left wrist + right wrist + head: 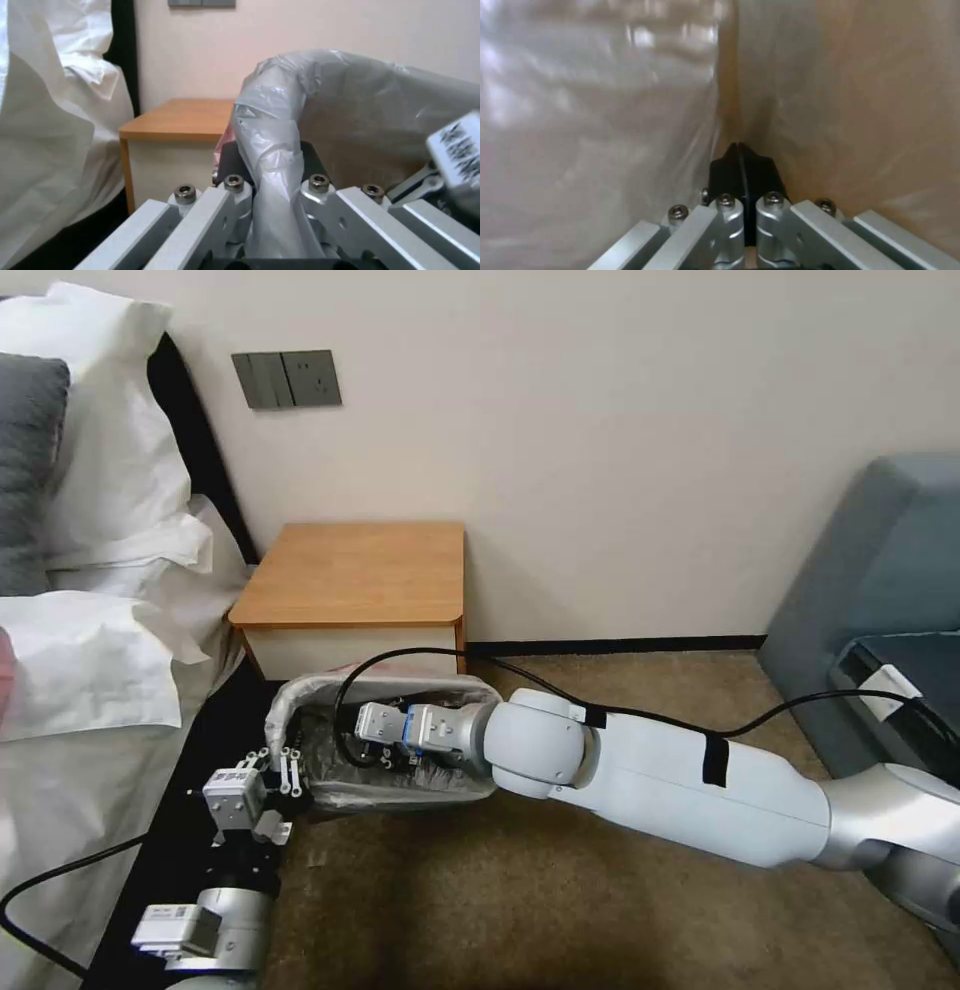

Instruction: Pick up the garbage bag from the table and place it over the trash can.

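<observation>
**Bag's on the bin, both arms still in there**

So the garbage bag (300,700) is draped over the rim of the trash can (400,797), which sits on the carpet right in front of the table (355,570), next to the bed (90,750). The tabletop itself is bare wood. The left end effector (272,176) is at the bin's near-left corner, pinching a bunched fold of the grey film between its black fingers (230,157). The right end effector (740,165) is reached down inside the lined bin, fingers pressed together with nothing between them, aimed into an inside corner with the plastic all around it. A black cable (420,655) loops over the bin's opening from the right arm.
</observation>
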Available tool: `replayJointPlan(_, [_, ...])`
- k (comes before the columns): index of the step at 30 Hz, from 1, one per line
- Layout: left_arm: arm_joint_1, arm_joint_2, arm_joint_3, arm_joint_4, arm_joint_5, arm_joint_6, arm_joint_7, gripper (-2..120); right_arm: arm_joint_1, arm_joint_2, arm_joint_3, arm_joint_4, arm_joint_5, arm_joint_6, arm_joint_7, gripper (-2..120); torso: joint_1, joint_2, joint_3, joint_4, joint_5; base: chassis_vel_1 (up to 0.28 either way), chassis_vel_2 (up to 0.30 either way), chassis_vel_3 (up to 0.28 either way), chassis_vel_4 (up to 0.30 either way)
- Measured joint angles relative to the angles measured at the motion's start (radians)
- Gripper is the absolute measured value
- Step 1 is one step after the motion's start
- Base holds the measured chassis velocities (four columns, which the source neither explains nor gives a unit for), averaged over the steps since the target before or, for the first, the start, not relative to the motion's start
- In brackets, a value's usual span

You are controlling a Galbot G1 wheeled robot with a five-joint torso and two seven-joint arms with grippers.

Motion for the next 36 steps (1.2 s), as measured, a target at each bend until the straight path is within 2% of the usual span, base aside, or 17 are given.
replayJointPlan(27, [0.013,-0.021,0.023,-0.007,0.031,-0.013,0.022,7,0.016,0.037,-0.055,-0.08,-0.026,-0.067,0.035,0,0.0,0.0,0.0,0.0,0.0,0.0,0.0,0.0,0.0])
replayJointPlan(36, [0.005,-0.023,0.008,0.009,0.002,-0.008,0.012,7,0.011,0.017,-0.033,-0.027,0.021,-0.059,0.055,0,0.0,0.0,0.0,0.0,0.0001,0.0,0.0,0.0,0.0])
